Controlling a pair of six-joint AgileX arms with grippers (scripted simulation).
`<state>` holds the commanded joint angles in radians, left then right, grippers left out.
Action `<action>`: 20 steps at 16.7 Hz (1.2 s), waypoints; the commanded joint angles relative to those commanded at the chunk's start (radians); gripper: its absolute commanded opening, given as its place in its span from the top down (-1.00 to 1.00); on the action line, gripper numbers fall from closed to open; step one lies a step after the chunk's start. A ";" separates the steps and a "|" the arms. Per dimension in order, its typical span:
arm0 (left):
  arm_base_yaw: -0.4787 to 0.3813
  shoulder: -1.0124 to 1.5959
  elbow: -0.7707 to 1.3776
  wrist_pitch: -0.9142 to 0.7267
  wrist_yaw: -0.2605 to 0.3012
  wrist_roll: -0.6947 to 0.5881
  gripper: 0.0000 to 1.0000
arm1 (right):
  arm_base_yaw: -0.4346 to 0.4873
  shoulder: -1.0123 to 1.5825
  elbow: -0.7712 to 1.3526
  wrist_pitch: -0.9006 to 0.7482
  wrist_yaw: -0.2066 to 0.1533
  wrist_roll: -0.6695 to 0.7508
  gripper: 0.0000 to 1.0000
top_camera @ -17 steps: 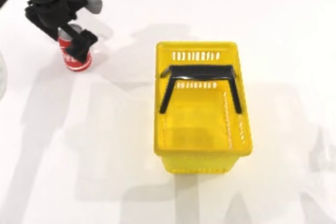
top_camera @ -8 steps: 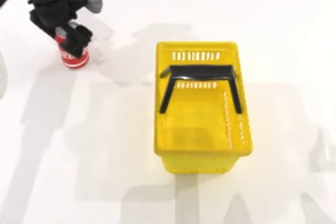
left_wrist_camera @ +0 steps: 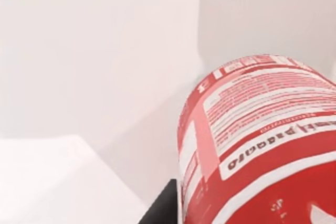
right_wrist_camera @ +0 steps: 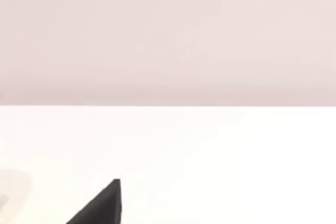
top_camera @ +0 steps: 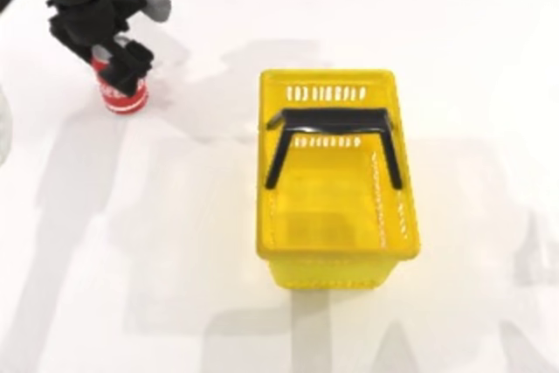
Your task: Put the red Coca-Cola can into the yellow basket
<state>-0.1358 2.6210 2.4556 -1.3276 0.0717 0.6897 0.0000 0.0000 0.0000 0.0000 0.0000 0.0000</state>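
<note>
Standing upright far left, red Coca-Cola can [top_camera: 122,96]; left gripper [top_camera: 118,63] fingers clamped on it.

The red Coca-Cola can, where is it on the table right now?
In the top view the red Coca-Cola can stands upright near the table's far left corner, under the left gripper, well left of the yellow basket and outside it.

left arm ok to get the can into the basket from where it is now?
Probably yes. The left gripper sits around the can at the table's far left; the basket lies to its right, open-topped, nothing between. Only the black handle, folded across its far end, needs avoiding.
</note>
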 joint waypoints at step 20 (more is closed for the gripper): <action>0.017 -0.210 -0.363 0.888 0.432 -0.272 1.00 | 0.000 0.000 0.000 0.000 0.000 0.000 -1.00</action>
<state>-0.1192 2.4108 2.0928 -0.4398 0.5039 0.4177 0.0000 0.0000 0.0000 0.0000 0.0000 0.0000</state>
